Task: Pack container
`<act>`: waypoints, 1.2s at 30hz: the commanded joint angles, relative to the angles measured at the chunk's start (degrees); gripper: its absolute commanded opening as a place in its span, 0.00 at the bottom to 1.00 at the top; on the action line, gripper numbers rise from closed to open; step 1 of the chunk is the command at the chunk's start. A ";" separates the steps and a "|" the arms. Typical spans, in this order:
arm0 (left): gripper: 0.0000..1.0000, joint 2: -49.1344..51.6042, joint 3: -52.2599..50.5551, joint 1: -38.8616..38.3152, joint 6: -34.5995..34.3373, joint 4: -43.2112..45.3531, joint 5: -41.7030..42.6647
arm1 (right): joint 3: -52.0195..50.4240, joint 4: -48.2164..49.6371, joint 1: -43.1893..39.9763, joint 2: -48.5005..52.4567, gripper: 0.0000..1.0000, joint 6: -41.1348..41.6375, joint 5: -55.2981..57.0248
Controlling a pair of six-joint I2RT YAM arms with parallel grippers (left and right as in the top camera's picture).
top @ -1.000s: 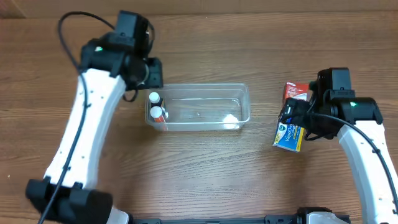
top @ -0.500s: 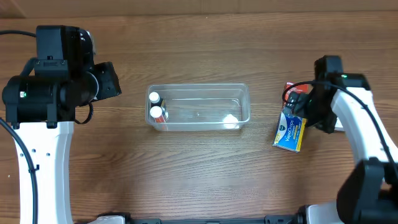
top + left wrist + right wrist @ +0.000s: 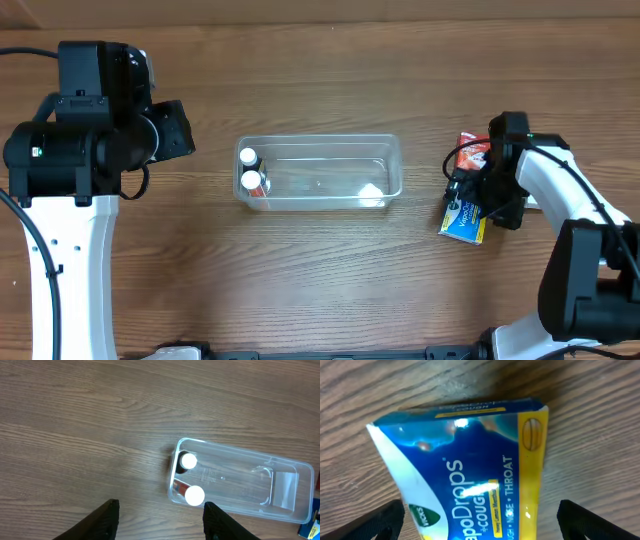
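Observation:
The clear plastic container [image 3: 320,172] sits mid-table and also shows in the left wrist view [image 3: 240,485]. Two white-capped bottles [image 3: 250,170] stand at its left end; a bright light reflection shows at its right end. A blue and yellow cough drops box [image 3: 463,218] lies on the table right of the container, filling the right wrist view [image 3: 470,470]. My right gripper [image 3: 478,200] is open, low over the box, with a fingertip on either side [image 3: 477,520]. My left gripper [image 3: 160,520] is open and empty, raised left of the container.
A red box [image 3: 474,150] lies just behind the blue box, partly under my right arm. The wooden table [image 3: 320,280] surrounds everything.
My right gripper has come down closer over the blue box. The left arm pulled back from the container to the far left earlier and has since stayed still.

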 commanded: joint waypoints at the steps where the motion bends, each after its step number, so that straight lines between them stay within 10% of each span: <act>1: 0.56 -0.39 1.22 0.26 1.44 0.04 -0.04 | -3.08 2.12 -0.02 2.10 1.00 -0.31 -0.70; 6: 0.56 -0.39 1.22 0.26 1.51 0.04 -0.04 | -3.78 3.93 -0.02 2.71 0.98 -0.15 -0.68; 13: 0.69 -0.37 1.22 0.26 1.51 0.09 -0.42 | -2.16 2.60 0.90 2.21 0.63 0.02 -0.94; 24: 0.70 1.01 1.22 0.26 1.51 0.04 -0.46 | 17.99 -9.88 15.78 -10.43 0.63 1.86 -0.22; 36: 0.70 1.40 1.22 0.26 1.53 -0.02 -0.72 | 19.85 -0.17 31.50 -4.04 0.64 -0.39 1.46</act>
